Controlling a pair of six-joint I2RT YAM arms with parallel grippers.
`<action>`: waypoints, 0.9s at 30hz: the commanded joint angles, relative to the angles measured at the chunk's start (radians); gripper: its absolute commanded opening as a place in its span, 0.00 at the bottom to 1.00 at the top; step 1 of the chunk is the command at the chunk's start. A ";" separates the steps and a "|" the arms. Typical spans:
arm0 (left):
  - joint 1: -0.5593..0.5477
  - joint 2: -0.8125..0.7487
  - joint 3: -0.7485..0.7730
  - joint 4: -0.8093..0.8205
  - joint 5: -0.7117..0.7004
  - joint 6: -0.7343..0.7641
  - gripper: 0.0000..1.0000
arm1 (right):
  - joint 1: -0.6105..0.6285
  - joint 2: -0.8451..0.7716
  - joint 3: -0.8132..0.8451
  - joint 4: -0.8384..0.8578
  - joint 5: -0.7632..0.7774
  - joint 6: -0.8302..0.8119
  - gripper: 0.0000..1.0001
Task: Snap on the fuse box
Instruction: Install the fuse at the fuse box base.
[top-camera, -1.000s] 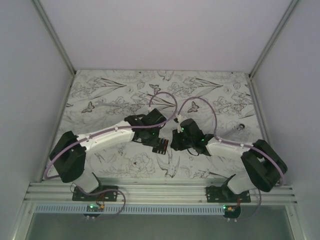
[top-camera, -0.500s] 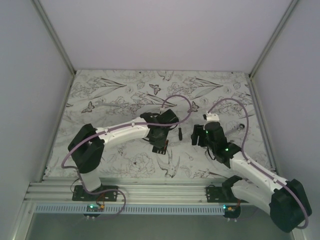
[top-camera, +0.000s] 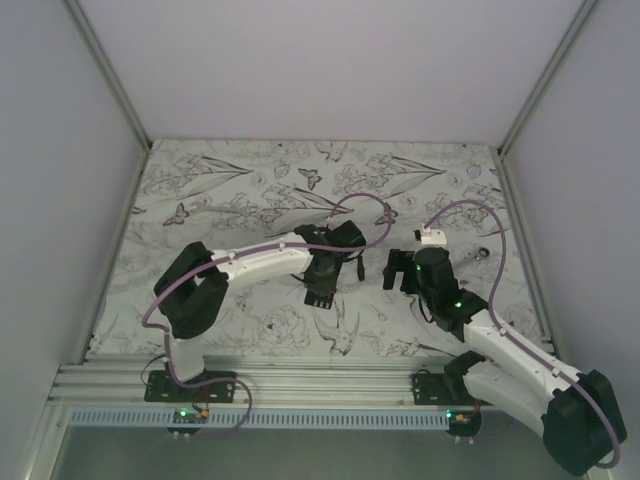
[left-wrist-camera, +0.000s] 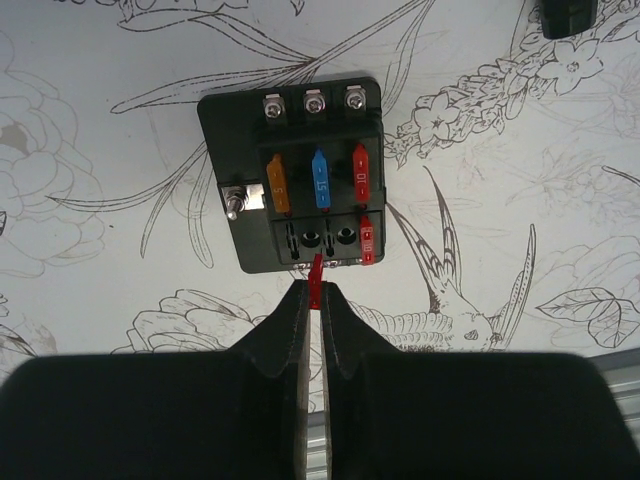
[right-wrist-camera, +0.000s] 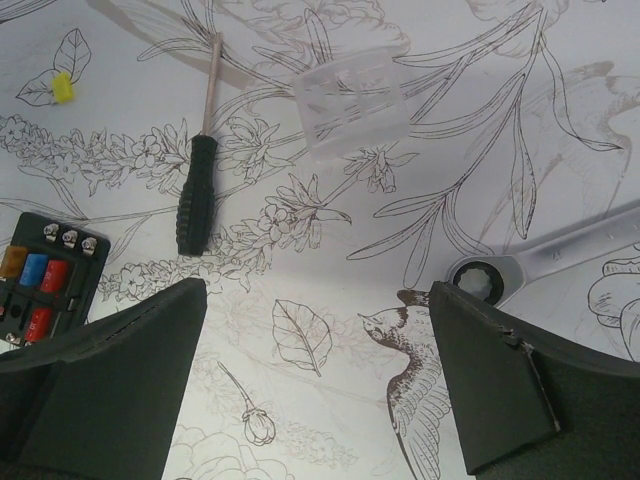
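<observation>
The fuse box (left-wrist-camera: 295, 170) lies flat on the flower-print cloth, a black block with orange, blue and red fuses in its slots. My left gripper (left-wrist-camera: 311, 295) hangs just over the box's near edge, shut on a small red fuse (left-wrist-camera: 316, 272) that points at the lower row of slots. In the top view the fuse box (top-camera: 321, 292) shows just below the left gripper (top-camera: 326, 268). My right gripper (right-wrist-camera: 315, 340) stands wide open over bare cloth to the right of the box (right-wrist-camera: 45, 280), holding nothing.
A black-handled screwdriver (right-wrist-camera: 197, 195) lies between the two grippers. Beyond it lie a clear plastic cover (right-wrist-camera: 350, 100) and a loose yellow fuse (right-wrist-camera: 63, 88). A metal ring wrench (right-wrist-camera: 540, 260) rests to the right. White walls enclose the cloth.
My right gripper has drawn away from the fuse box to the right and opened wide. The left arm's elbow has swung right, its gripper staying shut over the box.
</observation>
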 joint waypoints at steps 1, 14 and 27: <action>-0.008 0.023 0.031 -0.057 -0.027 0.013 0.00 | -0.009 -0.015 0.001 0.007 0.035 0.016 1.00; -0.012 0.059 0.046 -0.060 -0.025 0.007 0.00 | -0.010 -0.004 0.001 0.010 0.032 0.013 1.00; -0.012 0.082 0.054 -0.060 -0.041 -0.005 0.00 | -0.010 0.007 0.005 0.011 0.022 0.011 0.99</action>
